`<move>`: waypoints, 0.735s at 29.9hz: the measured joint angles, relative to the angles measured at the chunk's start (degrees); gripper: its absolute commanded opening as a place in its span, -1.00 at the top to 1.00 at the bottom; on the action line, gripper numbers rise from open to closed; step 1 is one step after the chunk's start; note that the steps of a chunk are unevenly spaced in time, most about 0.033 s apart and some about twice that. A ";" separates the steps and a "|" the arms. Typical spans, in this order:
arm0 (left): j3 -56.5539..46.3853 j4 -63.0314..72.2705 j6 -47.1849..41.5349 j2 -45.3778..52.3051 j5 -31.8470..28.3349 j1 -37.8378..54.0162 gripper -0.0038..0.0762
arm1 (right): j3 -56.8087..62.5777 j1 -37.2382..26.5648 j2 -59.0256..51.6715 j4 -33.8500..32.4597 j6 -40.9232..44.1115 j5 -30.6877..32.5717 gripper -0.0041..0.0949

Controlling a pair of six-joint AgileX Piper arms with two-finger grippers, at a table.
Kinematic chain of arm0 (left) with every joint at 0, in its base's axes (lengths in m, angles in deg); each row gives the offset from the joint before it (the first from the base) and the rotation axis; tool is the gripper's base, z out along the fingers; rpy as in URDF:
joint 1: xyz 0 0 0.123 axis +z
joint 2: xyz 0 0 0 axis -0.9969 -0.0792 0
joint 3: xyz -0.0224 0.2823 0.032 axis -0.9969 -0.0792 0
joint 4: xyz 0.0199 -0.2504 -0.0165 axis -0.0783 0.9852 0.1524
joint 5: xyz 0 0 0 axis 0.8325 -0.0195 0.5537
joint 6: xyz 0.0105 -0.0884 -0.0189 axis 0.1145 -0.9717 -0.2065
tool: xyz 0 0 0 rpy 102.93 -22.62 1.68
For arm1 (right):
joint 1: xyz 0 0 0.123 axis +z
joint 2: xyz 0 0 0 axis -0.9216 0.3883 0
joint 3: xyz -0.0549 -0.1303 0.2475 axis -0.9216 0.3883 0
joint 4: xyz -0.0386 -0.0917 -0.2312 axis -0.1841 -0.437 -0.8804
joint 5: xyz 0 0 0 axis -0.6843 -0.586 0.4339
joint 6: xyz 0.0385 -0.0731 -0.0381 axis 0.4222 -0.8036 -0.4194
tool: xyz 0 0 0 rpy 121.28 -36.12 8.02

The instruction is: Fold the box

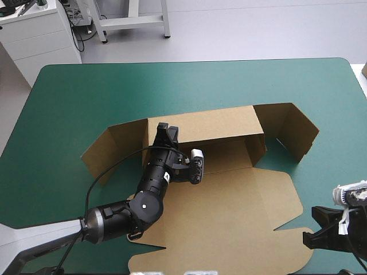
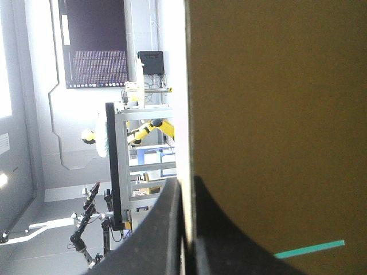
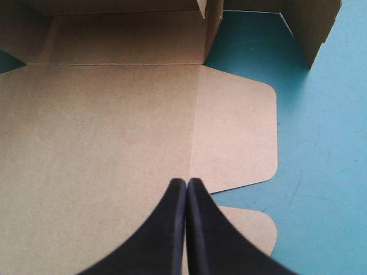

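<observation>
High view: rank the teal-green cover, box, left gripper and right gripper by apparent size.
1. teal-green cover
2. box
3. left gripper and right gripper: not ranked, since the right one is partly cut off at the picture's edge.

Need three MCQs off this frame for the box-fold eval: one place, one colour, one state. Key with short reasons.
1. Where does the left hand grip the box?
A: the raised far wall
B: the near flap
C: nowhere

2. What colour is the table cover?
A: red
B: teal-green
C: grey

3. What state is the right hand in?
A: fingers wide apart
B: clamped on a T-shirt
C: shut, above the box's flat part

Key:
1A, the left wrist view shows the wall's edge between its fingers.
2B, the high view shows teal-green all round the box.
3C, the fingers meet in one arch in the right wrist view.
</observation>
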 measured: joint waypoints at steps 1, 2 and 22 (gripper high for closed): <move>-0.25 0.00 0.21 0.22 0.02 -0.09 0.98 | 0.00 0.00 0.00 0.00 0.00 0.00 0.95; -0.32 0.00 0.28 0.34 0.02 -0.21 0.98 | 0.00 0.00 0.00 0.00 0.00 0.00 0.95; -0.71 1.38 1.00 4.98 -6.99 1.71 0.98 | 0.00 0.00 0.00 -0.23 0.00 -0.02 0.95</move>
